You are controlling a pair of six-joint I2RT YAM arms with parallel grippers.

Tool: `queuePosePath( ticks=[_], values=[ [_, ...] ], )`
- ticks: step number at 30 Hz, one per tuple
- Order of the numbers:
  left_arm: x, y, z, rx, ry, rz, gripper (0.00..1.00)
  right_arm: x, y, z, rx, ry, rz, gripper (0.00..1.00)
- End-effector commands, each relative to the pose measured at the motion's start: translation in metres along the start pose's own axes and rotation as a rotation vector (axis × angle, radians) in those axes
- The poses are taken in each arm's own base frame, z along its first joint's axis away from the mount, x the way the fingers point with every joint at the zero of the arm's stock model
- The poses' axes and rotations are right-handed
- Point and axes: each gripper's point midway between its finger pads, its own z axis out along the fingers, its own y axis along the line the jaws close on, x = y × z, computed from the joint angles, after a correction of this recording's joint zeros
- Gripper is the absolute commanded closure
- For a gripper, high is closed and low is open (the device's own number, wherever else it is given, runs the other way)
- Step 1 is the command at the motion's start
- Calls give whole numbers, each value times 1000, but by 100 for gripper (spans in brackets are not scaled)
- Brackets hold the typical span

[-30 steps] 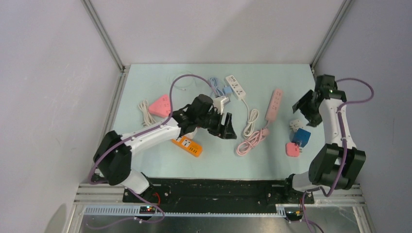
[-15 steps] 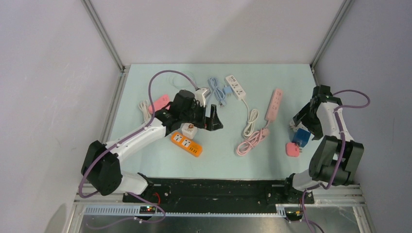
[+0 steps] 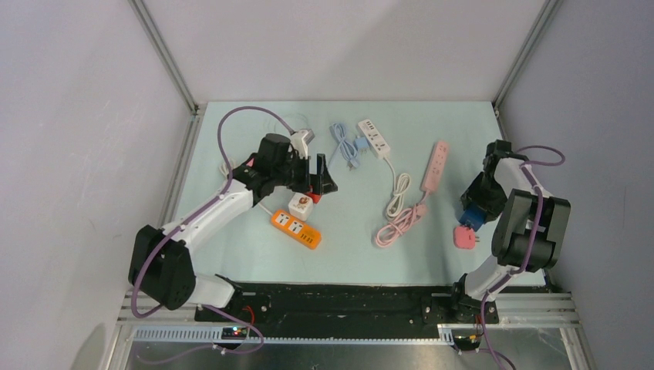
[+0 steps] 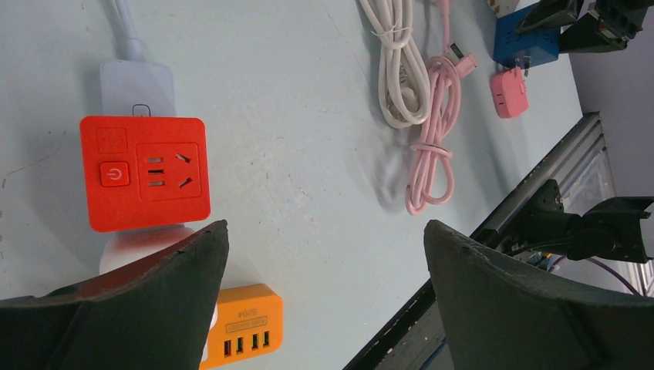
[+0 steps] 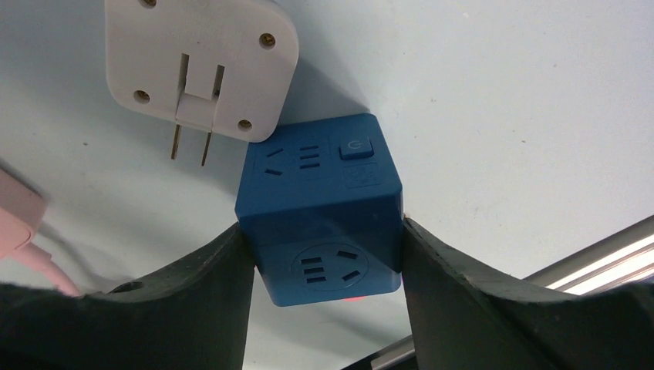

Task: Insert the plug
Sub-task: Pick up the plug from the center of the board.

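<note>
A blue cube socket sits on the table at the right, and my right gripper is shut on it, one finger pressed on each side. Beside the cube lies a white plug adapter with its two prongs showing. From above, the right gripper stands over the blue cube, with a pink plug just in front. My left gripper hangs open and holds nothing. It is beside a red cube socket and above an orange power strip.
A pink power strip, a white power strip, a coiled pink cable, a white cable and a blue cable lie mid-table. The black front rail runs along the near edge.
My left arm has swung back to the left and its jaws have widened. My right gripper has come down over the blue cube socket and closed on its sides.
</note>
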Motion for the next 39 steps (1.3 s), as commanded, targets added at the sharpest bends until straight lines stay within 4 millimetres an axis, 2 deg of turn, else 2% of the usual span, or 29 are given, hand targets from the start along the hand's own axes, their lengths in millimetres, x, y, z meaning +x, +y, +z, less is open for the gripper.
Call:
queuePosePath(
  ticks=[1,3,8,13,14,15,17,20,24,32,39],
  values=[
    [-24,-13,-8,42,-40,62,0,-22,13,-19,-14,-153,-4,59],
    [-26,-14,-7,45,-36,62,0,-24,24,-29,-66,-181,-7,65],
    [-34,-23,-5,81,-30,51,0,-26,59,-74,-250,-240,-23,68],
    [-53,-38,-10,122,-57,39,0,-16,119,-138,-612,-273,-68,68],
    [-56,-40,-10,129,-61,41,0,-8,133,-152,-685,-267,-93,68],
    [-63,-46,-13,144,-74,44,1,-10,143,-163,-739,-292,-107,68],
    [-75,-54,-17,166,-94,52,1,0,168,-193,-871,-318,-166,67],
    [-96,-67,-25,196,-136,61,1,9,195,-233,-1047,-338,-230,67],
    [-117,-82,-36,238,-173,68,0,17,214,-276,-1202,-363,-289,67],
    [-131,-105,-43,328,-170,69,1,43,235,-345,-1474,-377,-425,66],
    [-155,-133,-60,412,-197,69,0,70,236,-382,-1678,-333,-635,66]
  ],
)
